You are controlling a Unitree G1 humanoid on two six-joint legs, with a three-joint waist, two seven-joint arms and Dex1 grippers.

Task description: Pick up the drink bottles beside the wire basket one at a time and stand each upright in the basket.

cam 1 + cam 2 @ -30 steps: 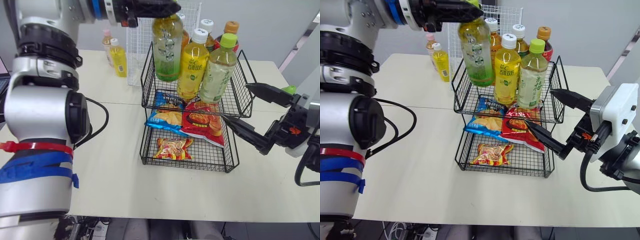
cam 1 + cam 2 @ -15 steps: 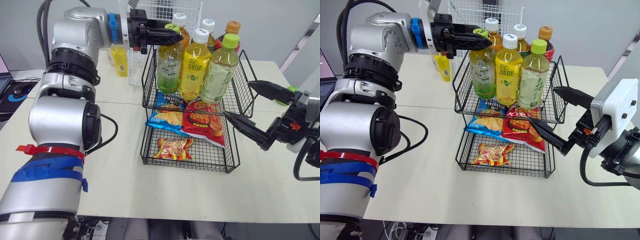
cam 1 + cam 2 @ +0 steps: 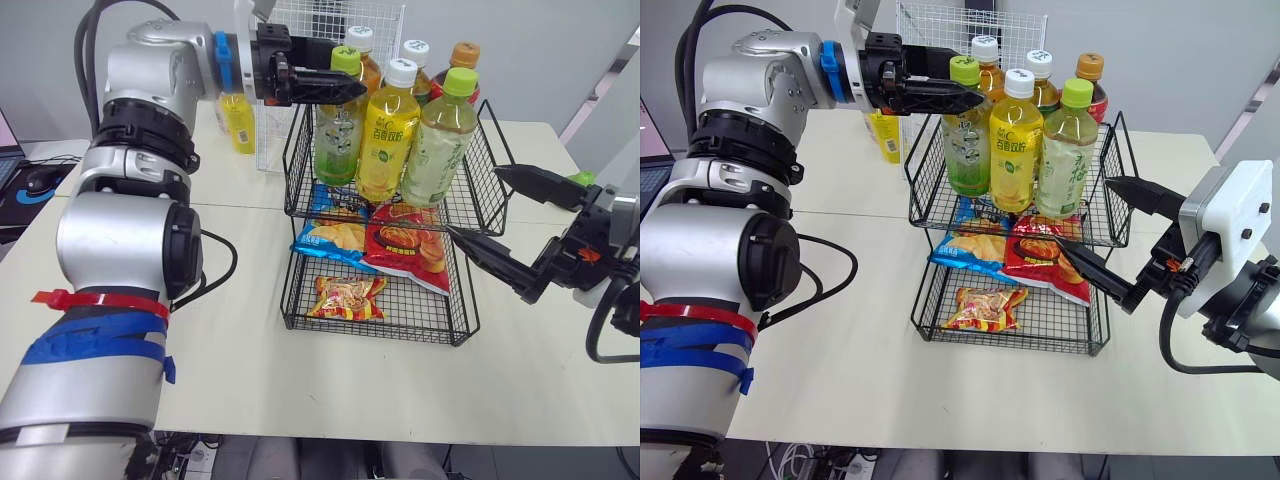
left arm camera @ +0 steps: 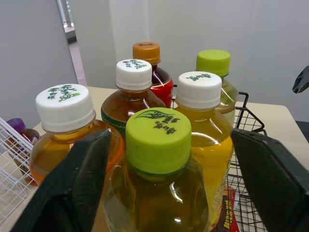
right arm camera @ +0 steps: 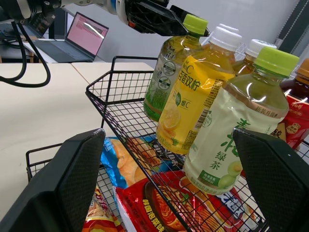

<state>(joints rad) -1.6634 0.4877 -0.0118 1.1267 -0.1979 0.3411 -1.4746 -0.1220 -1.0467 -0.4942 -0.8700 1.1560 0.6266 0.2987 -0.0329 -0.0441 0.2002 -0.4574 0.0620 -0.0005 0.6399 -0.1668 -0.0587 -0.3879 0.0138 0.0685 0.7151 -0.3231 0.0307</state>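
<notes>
presently the left gripper (image 3: 340, 86) sits at neck height on the green-capped tea bottle (image 3: 337, 135), its two fingers (image 4: 72, 188) spread wide to either side of the cap and, judged from the left wrist view, gripping nothing. the bottle stands upright in the front left corner of the upper tier of the wire basket (image 3: 293, 160), just beside a white-capped yellow drink (image 3: 385, 135), with four more bottles packed beside and behind. the right gripper (image 3: 472, 200) hangs by the basket's right end, fingers likewise apart and empty. this placement appears complete; a small yellow bottle (image 3: 237, 118) stands on the table (image 3: 230, 300) to the left of the basket, not yet loaded. hazards: if the left arm pulls back low or askew, a finger may catch the cap and tip the bottle against its neighbours or over the low front rim. the tier is crowded, so a further bottle pushed in may topple the row. the right fingers are near the wire and could snag it.
</notes>
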